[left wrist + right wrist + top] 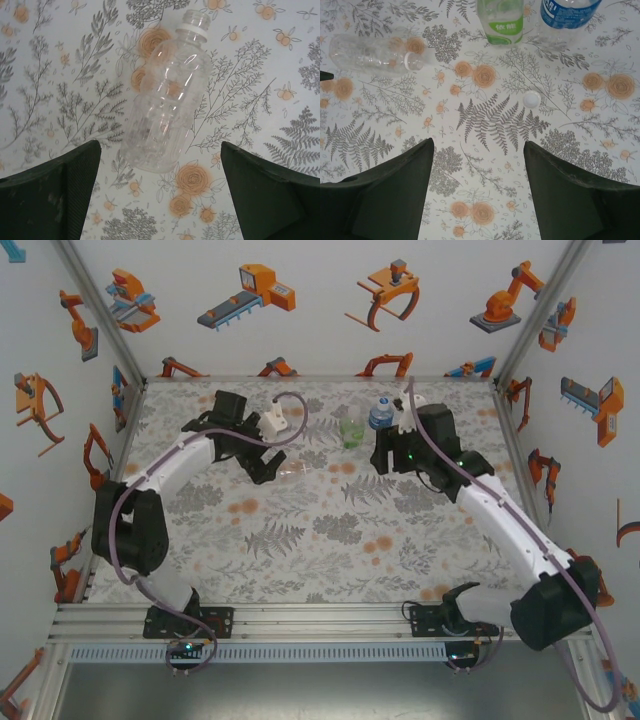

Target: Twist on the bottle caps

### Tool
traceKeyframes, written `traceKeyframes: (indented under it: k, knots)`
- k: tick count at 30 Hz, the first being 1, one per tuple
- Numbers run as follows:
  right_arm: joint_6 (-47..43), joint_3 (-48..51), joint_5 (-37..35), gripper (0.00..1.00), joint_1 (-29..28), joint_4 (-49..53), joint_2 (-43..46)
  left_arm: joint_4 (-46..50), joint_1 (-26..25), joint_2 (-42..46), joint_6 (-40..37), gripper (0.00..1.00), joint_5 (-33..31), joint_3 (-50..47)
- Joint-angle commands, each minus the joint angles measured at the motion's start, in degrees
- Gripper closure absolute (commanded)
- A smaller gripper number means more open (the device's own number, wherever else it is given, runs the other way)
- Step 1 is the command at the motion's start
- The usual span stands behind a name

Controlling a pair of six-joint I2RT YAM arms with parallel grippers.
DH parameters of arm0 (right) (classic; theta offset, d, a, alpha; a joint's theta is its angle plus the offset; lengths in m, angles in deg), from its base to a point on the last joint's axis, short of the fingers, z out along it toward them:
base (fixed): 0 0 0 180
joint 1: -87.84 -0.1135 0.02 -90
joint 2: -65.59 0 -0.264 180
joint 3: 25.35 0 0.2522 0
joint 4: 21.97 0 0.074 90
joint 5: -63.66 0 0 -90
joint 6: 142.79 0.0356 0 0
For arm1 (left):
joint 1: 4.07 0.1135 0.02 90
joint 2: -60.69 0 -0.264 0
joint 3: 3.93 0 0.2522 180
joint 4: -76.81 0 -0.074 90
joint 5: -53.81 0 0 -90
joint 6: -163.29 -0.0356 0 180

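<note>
Left gripper point(160, 200) gapes wide over the plain bottle point(167, 100), which lies on its side, its uncapped neck toward one o'clock. Right gripper point(479, 195) is only part open. A white cap point(532, 99) lies at one o'clock, with the green-label bottle point(501, 17) and blue-label bottle point(565, 12) near twelve.

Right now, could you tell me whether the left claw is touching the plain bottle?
Apart: the left wrist view shows tablecloth between the plain bottle and each finger of the left claw.
</note>
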Motion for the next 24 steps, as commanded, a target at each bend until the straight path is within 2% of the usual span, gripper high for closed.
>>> traceKeyframes:
  k: [1, 5, 10, 19, 24]
  knots:
    - [0.58, 2.99, -1.8, 0.34, 0.12, -1.56, 4.69, 9.22, 1.38, -4.55, -10.3, 0.06, 8.63, 6.94]
    - [1.09, 6.08, -2.97, 0.34, 0.18, -1.08, 8.75, 16.54, 2.95, -11.08, -14.27, 0.09, 11.33, 13.9]
    - [1.62, 8.92, -4.47, 0.34, 0.19, -1.08, 11.26, 22.81, 2.59, -16.91, -18.24, 0.12, 12.16, 18.16]
    - [1.36, 10.32, -4.79, 0.34, 0.19, -1.42, 10.23, 20.93, 1.7, -21.09, -17.22, 0.16, 9.21, 15.48]
    - [1.35, 10.56, -4.28, 0.34, 0.16, -1.42, 8.79, 20.78, 1.62, -22.86, -17.0, 0.25, 8.56, 15.31]
